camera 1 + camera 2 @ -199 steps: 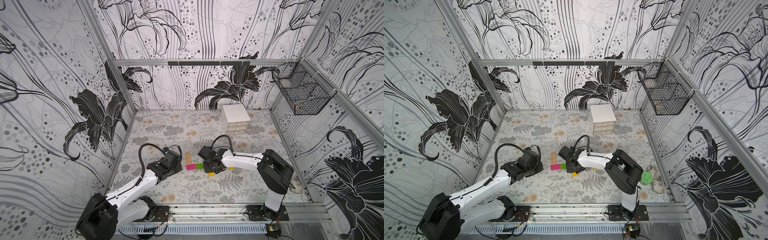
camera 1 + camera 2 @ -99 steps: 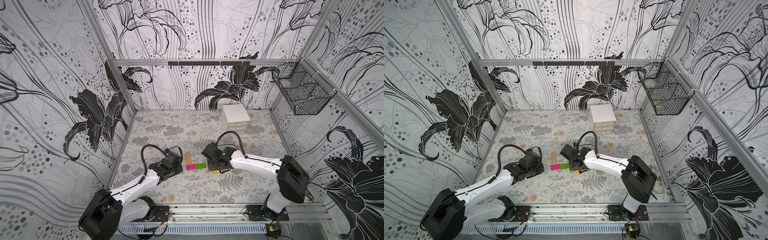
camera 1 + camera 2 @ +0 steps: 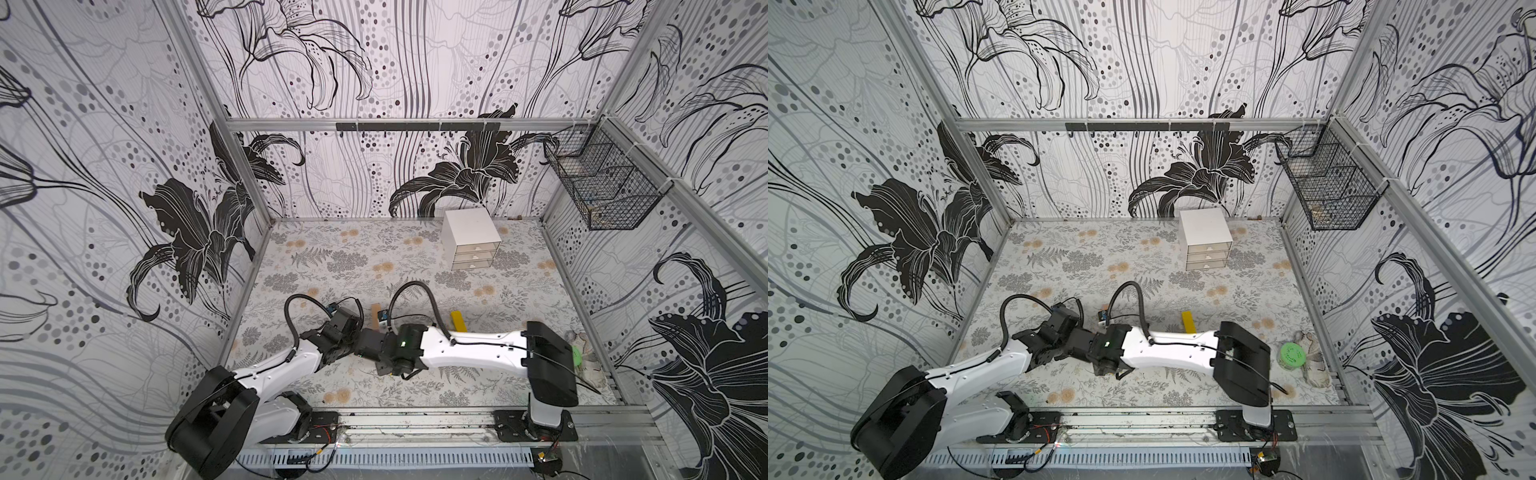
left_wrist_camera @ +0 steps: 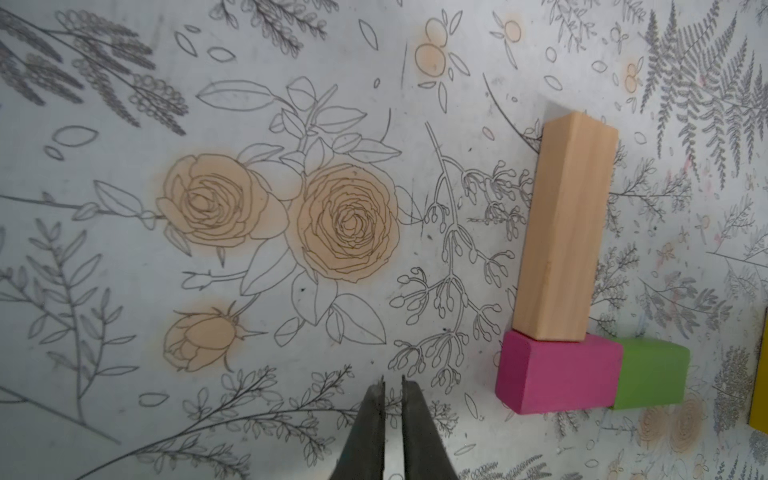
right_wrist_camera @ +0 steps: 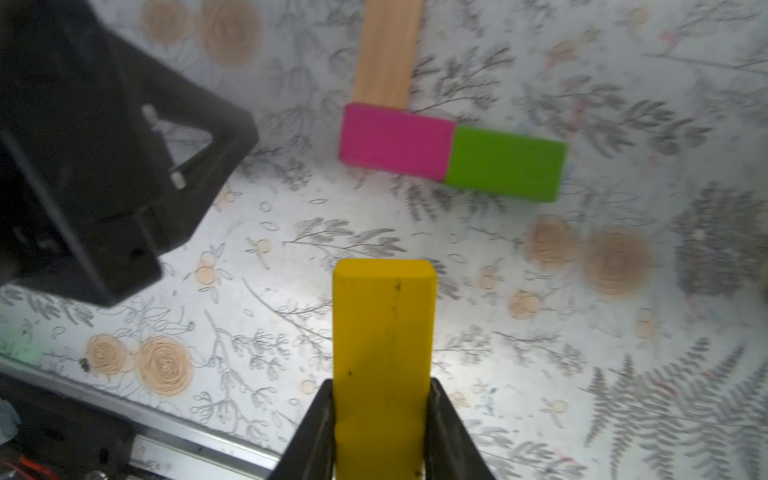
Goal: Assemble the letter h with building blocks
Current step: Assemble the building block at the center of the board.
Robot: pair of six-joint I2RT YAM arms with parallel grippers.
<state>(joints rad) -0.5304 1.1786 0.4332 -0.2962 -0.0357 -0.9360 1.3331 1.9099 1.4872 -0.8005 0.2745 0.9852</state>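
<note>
My right gripper (image 5: 381,388) is clamped on the long sides of a yellow block (image 5: 384,324), which sticks out lengthwise past the fingertips; its free end points at the pink block (image 5: 397,141), with bare mat between them. My left gripper (image 4: 392,384) holds nothing, its fingers drawn together to a thin slit just beside the pink block's end. The tan block (image 4: 565,224) butts end-on against the pink block's long side. Taking tan as 12 o'clock, the green block (image 4: 650,374) touches the pink block end to end at its 3 o'clock, so the three make an L. In both top views my wrists meet over that L, just off the mat's (image 3: 332,257) centre towards 9 o'clock. A second yellow block (image 3: 458,321) lies flat near centre at 3 o'clock, partly behind my right forearm. A white drawer box (image 3: 469,232) stands at 1 o'clock, a wire basket (image 3: 602,183) hangs on the wall at 2 o'clock, and the walls carry black-and-white lily print.
</note>
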